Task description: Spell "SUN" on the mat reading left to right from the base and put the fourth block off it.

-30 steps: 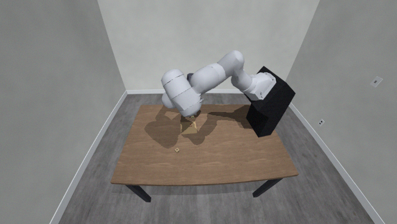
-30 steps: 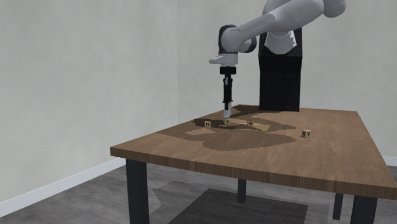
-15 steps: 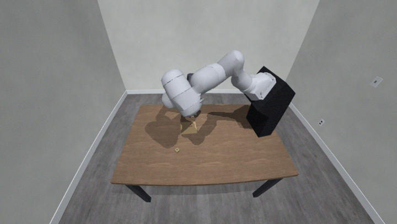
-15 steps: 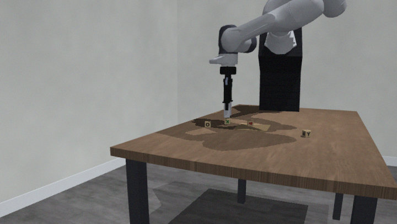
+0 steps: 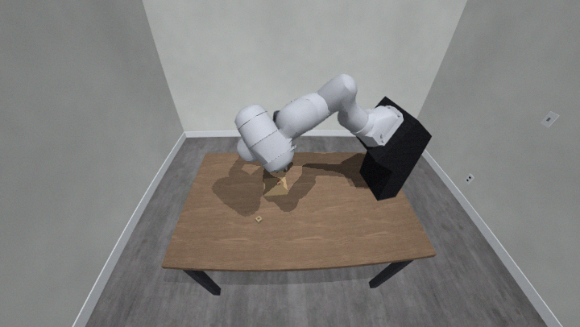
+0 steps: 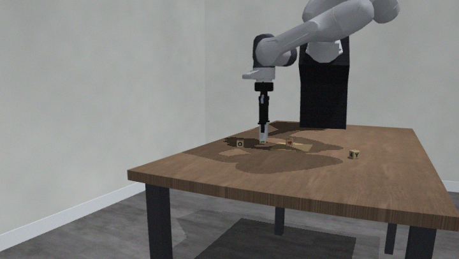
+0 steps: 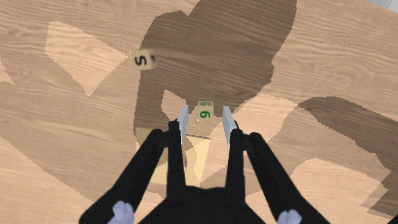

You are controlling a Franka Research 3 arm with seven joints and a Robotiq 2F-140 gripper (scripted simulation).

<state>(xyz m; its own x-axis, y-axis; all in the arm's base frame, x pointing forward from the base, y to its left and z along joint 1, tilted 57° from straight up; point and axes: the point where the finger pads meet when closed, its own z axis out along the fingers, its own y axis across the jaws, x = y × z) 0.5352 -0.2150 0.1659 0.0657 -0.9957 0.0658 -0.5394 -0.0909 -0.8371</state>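
The block with the green 6 (image 6: 262, 141) (image 7: 205, 114) is on the bare wood of the counter (image 5: 325, 239) (image 6: 321, 180), just beside the mat (image 5: 270, 192) (image 6: 306, 148) (image 7: 200, 150), on the side toward the long edge by the back wall in the top view. Your gripper (image 5: 285, 168) (image 6: 262, 137) (image 7: 205, 113) points down over it, pads partly apart, with a gap showing on each side of the block, so you have no grip on it. Treat it as a small, light, stiff cube, probably wood: it shouldn't crush, but smooth faces could skid or twist if one pad touches first. Centre it, then take two opposite upright faces low down, pads flat and square, clear of the corners. The face turned up looks to be the 6, so I'd expect you to have to roll this block if one of your letters is on its side; I can't tell which letter it carries. Farther out toward that long edge, off the mat, the block with the S (image 6: 240, 143) (image 7: 141, 60) seems to have its letter up already, so take it level and turn it only about the vertical. The block with the red heart (image 5: 279, 182) (image 6: 289, 141) (image 7: 185, 161) is at the mat; keep your fingertips off the sheet there, as it could drag. The block with the Y (image 5: 258, 219) (image 6: 354, 154) stands well apart, toward the opposite long edge. The row isn't built yet.

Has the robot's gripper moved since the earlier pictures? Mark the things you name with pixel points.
Yes, downward: in the exterior view, the gripper (image 6: 262, 139) (image 7: 205, 113) reaches closer to the table (image 5: 325, 235) (image 6: 321, 180) (image 7: 330, 60), now hiding much of the green-marked block (image 6: 262, 142) (image 7: 205, 112).
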